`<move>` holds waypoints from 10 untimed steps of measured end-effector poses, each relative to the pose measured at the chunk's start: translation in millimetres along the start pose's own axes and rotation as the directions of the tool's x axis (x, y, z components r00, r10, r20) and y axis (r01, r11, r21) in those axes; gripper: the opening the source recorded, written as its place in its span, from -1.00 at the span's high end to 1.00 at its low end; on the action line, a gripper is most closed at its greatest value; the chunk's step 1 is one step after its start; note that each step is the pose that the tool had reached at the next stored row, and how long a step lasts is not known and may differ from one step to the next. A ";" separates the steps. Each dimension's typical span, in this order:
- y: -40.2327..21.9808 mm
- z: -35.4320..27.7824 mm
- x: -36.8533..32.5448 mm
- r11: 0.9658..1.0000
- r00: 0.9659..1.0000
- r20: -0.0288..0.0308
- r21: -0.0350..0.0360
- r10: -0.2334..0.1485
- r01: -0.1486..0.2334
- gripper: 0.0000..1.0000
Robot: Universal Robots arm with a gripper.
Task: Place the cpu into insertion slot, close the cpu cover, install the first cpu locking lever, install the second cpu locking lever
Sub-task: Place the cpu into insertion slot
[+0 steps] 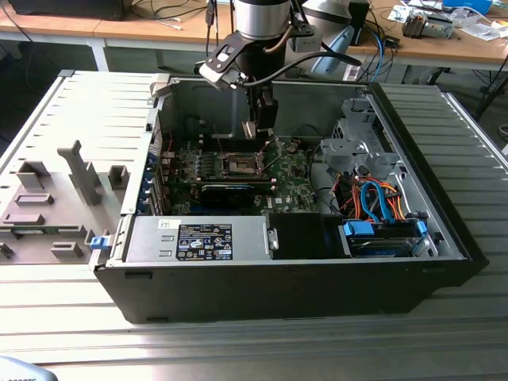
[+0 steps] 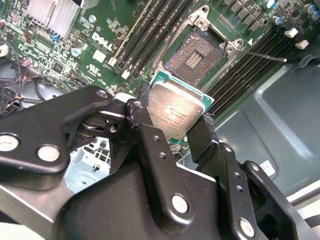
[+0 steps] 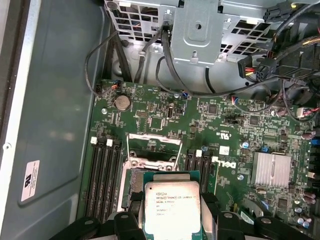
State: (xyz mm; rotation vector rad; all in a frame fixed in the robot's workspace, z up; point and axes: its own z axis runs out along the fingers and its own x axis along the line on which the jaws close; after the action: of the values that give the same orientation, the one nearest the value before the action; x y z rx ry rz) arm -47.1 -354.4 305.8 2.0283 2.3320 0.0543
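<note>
My gripper (image 2: 170, 122) is shut on the cpu (image 2: 176, 111), a small square chip with a dull silver top and a green edge, gripped by two opposite sides between the black fingers (image 2: 137, 115). In the first wrist view the cpu (image 3: 171, 205) hangs over the near part of the insertion slot. The slot (image 2: 193, 54) lies uncovered on the green motherboard (image 2: 107, 30), its dark centre showing inside a silvery rim. The cpu cover (image 3: 154, 136) stands tipped open at the slot's far edge. A thin locking lever (image 2: 262, 55) sticks out beside the slot. In the exterior view the gripper (image 1: 258, 127) hovers just above the slot (image 1: 240, 164).
The board lies in an open black computer case (image 1: 444, 238) on a slatted metal table. Black memory slots (image 3: 102, 175) flank the socket. A drive cage (image 1: 357, 147) and bundled cables (image 1: 381, 202) fill the exterior view's right. A power supply (image 1: 198, 238) sits at the front.
</note>
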 end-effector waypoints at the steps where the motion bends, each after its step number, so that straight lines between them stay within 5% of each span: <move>1: 0.0 0.0 0.0 1.000 1.000 0.000 0.000 0.002 -0.002 -0.09; 10: 0.0 0.3 0.0 1.000 1.000 0.001 0.000 0.017 -0.017 -0.09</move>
State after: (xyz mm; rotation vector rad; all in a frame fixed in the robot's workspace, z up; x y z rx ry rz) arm -47.1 -354.4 305.5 2.0482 2.3140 0.0533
